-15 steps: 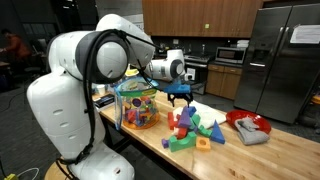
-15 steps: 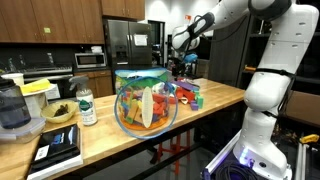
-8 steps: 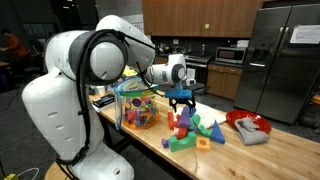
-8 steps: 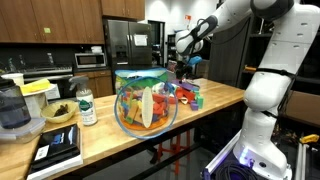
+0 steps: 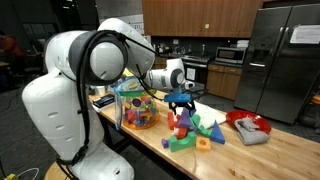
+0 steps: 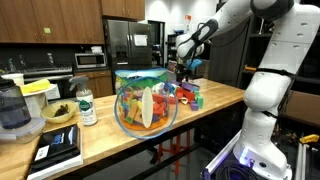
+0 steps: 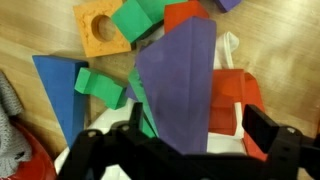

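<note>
My gripper [image 7: 200, 128] is open and empty, with its two dark fingers [image 7: 266, 130] spread wide. It hangs just above a pile of foam blocks [image 5: 190, 128] on the wooden counter. In the wrist view a large purple block [image 7: 180, 85] lies straight under the jaws, with a red block [image 7: 232, 95] to its right. An orange block with a round hole [image 7: 100, 28], green blocks [image 7: 140, 18] and a blue wedge [image 7: 62, 90] lie around them. The gripper shows in both exterior views [image 5: 181, 99] [image 6: 186, 68].
A clear bag full of toys [image 5: 137, 103] [image 6: 147, 100] stands beside the pile. A red bowl with a cloth [image 5: 248, 126] sits further along the counter. A bottle [image 6: 87, 106], a small bowl [image 6: 57, 114] and a blender [image 6: 12, 108] stand at the other end.
The gripper has moved down a little toward the block pile. It stays open. The blocks have not moved.
</note>
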Robot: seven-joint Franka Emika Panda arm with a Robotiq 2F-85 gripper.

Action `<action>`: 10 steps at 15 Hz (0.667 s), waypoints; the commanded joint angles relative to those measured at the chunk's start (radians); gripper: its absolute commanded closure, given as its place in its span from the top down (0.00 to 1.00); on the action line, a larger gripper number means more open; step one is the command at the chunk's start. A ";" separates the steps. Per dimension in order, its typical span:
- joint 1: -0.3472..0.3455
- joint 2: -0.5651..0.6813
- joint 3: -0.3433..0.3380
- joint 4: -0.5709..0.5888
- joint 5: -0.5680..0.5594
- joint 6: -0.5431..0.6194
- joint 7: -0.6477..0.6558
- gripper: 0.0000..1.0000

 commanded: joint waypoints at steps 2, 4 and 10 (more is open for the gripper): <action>-0.011 0.001 -0.006 -0.031 -0.024 0.057 0.012 1.00; -0.014 0.011 -0.014 -0.041 -0.019 0.092 0.008 0.71; -0.006 0.011 -0.010 -0.031 -0.001 0.072 -0.001 0.71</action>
